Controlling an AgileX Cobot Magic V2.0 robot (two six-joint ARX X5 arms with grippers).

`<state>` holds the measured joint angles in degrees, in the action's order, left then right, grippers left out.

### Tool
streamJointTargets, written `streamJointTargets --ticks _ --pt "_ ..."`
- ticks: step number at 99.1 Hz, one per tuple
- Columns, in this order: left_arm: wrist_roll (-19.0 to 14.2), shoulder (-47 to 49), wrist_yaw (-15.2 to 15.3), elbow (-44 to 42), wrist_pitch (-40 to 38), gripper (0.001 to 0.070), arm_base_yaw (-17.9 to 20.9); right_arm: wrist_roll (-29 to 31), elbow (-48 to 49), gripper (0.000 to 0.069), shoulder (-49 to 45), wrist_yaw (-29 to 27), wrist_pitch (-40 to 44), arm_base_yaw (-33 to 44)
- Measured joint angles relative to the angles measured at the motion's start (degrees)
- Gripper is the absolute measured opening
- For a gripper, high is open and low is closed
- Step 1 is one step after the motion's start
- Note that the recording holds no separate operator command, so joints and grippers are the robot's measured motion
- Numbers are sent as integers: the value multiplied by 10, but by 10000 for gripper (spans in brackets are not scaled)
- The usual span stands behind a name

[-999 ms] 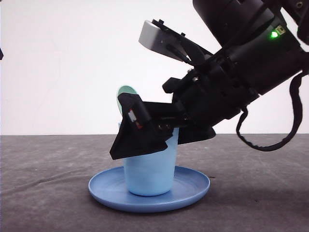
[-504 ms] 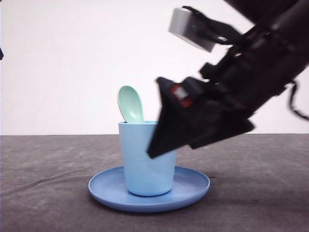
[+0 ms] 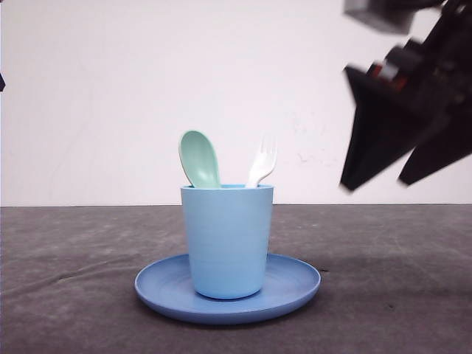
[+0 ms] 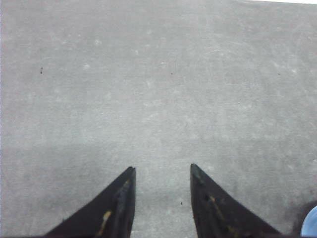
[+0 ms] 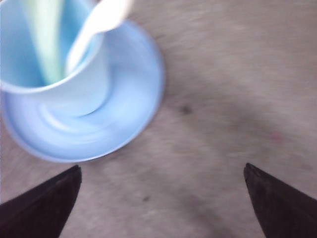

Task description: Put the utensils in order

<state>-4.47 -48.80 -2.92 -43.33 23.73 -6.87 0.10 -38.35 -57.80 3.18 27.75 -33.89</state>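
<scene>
Right gripper, blurred but seemingly spread wide and empty, hangs beside the cup holding spoon and fork.

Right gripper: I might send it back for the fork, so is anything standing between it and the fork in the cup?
Nothing visible does. The right gripper hangs open, up and to the right of the cup. The white fork stands tines-up on the cup's right side, with open air between; the mint-green spoon is on the far side.
</scene>
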Motion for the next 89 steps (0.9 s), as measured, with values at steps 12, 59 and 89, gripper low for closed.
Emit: streamJointTargets --ticks 12,59,89 --pt "0 0 0 0 0 193 0 11 -23 661 28 0 27 64" --pt "0 0 0 0 0 193 0 57 -51 661 88 12 98 238" --pt "0 0 0 0 1 154 0 57 -51 551 88 13 103 238"
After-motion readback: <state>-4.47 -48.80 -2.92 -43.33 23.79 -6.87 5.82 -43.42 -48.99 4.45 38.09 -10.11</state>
